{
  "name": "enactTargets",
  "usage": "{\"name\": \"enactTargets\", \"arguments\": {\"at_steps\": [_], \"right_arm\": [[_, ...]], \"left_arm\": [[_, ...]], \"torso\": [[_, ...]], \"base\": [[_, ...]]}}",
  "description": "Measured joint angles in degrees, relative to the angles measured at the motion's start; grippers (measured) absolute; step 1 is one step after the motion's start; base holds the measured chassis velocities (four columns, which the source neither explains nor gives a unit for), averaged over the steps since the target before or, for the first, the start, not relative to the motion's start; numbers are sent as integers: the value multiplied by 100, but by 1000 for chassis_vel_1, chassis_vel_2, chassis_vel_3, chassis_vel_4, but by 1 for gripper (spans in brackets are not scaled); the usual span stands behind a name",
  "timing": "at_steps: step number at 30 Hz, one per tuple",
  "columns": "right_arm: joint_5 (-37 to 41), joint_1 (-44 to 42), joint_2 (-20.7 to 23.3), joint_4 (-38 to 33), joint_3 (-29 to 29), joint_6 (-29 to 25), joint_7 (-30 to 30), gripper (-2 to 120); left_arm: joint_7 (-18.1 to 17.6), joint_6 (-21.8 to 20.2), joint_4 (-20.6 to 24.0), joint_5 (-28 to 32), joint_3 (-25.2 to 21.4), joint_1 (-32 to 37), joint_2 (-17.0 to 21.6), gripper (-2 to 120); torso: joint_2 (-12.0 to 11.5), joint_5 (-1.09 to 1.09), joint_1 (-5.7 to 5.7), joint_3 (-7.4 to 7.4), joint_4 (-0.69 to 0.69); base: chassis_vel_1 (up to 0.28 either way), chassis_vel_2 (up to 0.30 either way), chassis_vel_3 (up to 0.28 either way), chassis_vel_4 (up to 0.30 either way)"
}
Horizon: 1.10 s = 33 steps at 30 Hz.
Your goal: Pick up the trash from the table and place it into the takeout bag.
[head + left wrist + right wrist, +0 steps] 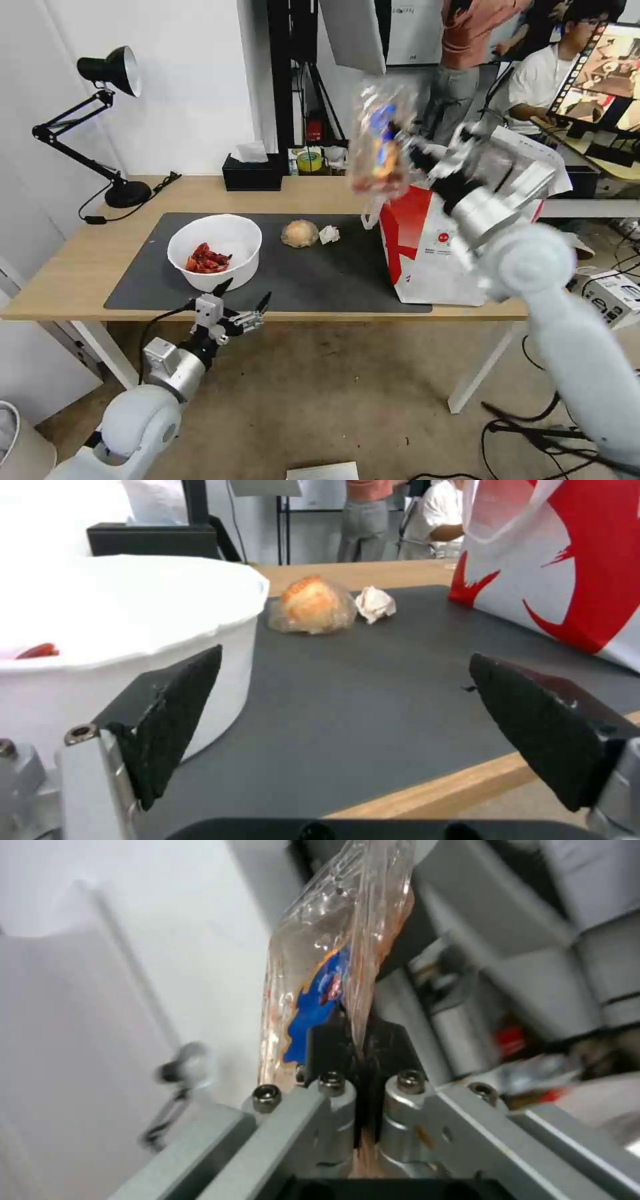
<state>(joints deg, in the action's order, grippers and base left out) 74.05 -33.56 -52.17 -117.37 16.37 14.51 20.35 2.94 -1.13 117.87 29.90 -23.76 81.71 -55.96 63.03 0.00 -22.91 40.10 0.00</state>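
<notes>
The right gripper point(408, 155) has its fingers point(347, 1040) pinched tight on one edge of the clear plastic tray point(380, 143). The tray hangs in the air, standing on its thin edge with its long side going up and down. It is up high, just over the near left top corner of the takeout bag point(433, 250), which stands open on the right end of the table point(80, 267). The bag's mouth lies below the tray and a bit to the right, so I think the tray has to go over that way and then down, thin edge first. The left gripper point(243, 300) waits low at the front edge of the table with its fingers point(173, 715) spread wide and holding nothing. The white bowl point(215, 250) with red scraps sits just beyond it. The wrapped ball point(300, 233) and the small tissue point(329, 234) lie side by side on the dark mat point(320, 273), between the bowl and the bag.
</notes>
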Motion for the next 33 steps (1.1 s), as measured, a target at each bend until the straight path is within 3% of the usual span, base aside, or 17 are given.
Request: {"name": "enactTargets", "arguments": {"at_steps": [3,10,18,33], "right_arm": [[-278,172,335,335,120,70,221,0],[-941,157,573,667,203,299,194,0],[-1372,32,537,982,148,429,80,0],[-1386,-354,373,972,132,535,71,0]], "left_arm": [[36,32,5,-27,-29,68,-116,100],[55,34,5,-24,-37,16,-137,100],[58,44,-38,-20,-4,-7,-148,100],[53,34,-169,-26,230,-129,-162,100]], "torso": [[0,1,0,0,0],[0,1,0,1,-1],[0,0,0,1,0],[0,-1,0,0,-1]], "base": [[0,0,0,0],[0,0,0,0],[0,0,0,0],[0,0,0,0]]}}
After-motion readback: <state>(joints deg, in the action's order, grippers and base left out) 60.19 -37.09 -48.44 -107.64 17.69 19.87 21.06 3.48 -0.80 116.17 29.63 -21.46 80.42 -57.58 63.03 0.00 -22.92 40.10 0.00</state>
